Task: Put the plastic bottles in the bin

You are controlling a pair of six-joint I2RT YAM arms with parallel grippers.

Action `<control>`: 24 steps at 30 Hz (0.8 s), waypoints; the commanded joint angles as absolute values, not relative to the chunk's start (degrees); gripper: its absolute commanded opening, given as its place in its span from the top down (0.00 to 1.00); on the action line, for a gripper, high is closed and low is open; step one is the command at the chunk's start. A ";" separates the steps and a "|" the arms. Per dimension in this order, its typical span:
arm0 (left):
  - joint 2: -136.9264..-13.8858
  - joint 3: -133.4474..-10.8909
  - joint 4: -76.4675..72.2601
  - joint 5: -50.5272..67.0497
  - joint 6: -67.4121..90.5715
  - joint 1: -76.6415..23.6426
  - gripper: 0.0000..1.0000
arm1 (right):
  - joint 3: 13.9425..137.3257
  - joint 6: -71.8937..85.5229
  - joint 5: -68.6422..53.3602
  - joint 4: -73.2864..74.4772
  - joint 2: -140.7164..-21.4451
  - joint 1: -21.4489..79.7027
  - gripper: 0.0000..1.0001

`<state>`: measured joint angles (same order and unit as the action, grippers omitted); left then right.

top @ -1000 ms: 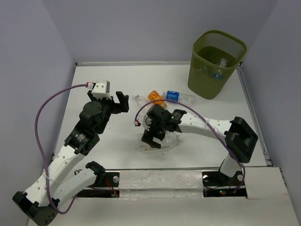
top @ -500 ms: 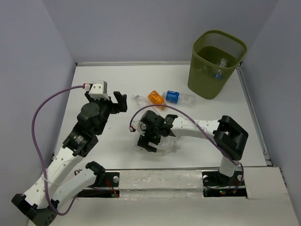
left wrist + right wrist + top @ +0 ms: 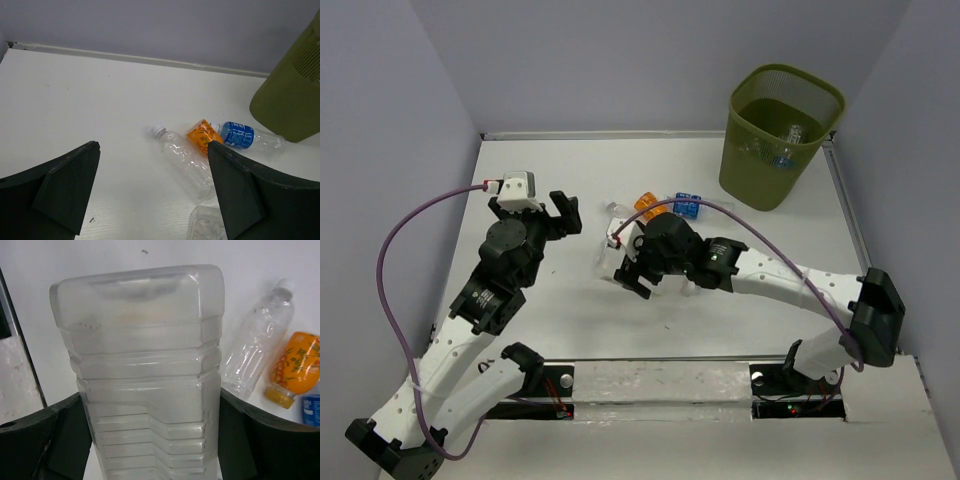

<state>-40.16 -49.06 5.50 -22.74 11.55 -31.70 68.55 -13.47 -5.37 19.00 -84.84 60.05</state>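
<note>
Pinching the large squarish bottle (image 3: 145,355) in the right tool (image 3: 150,405), one finger pressed against each side, bottle filling the whole gap. Cannot tell from above whether it is clear of the bench (image 3: 560,170) or still brushing it.

Versus a second ago:
- Moved the right tool left and away from the near edge, toward bench centre.
- Taken the large squarish bottle off its old spot by the middle of the near edge; carrying it along between the fingers now.
- Swung the right elbow out toward the right edge.
- Now hiding part of the orange bottle (image 3: 202,137) and the blue-label bottle (image 3: 245,137) under the right arm in the top view.
- Nudged the left tool (image 3: 152,170) slightly left.

Holding the left tool spread wide, nothing between the fingers, over the left half of the bench.

Lying in a row just past bench centre, same places as before: white-capped bottle (image 3: 185,160), then the orange bottle against it, then the blue-label bottle just beside the orange one and nearest the bin (image 3: 760,175).

Standing at the far right corner: the bin, unmoved, with a few clear bottles (image 3: 785,145) inside.
</note>
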 commanded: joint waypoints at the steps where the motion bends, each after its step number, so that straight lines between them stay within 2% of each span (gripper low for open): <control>1: -39.29 -48.78 3.69 -22.59 11.95 -31.38 0.01 | 71.19 -13.88 4.86 5.93 -80.26 57.85 0.32; 7: -40.43 -48.95 3.69 -19.34 11.60 -31.29 0.01 | 79.16 -17.40 17.20 -7.98 -77.08 44.24 0.33; 9: -40.78 -49.13 3.78 -17.58 11.43 -31.29 0.01 | 83.21 -18.36 20.11 -13.34 -78.04 35.89 0.33; 15: -40.08 -49.31 3.96 -16.78 11.07 -31.29 0.01 | 91.93 -14.69 16.37 -17.05 -85.50 16.92 0.34; 18: -39.81 -49.22 3.69 -16.61 10.99 -31.29 0.01 | 95.18 -12.31 13.10 -17.05 -88.85 12.06 0.33; 22: -39.82 -49.13 3.69 -16.87 11.07 -31.29 0.01 | 99.40 -8.97 10.38 -17.49 -94.56 6.43 0.27; 24: -39.73 -49.04 3.69 -16.96 10.99 -31.29 0.01 | 102.55 -8.35 9.76 -16.88 -98.25 3.87 0.14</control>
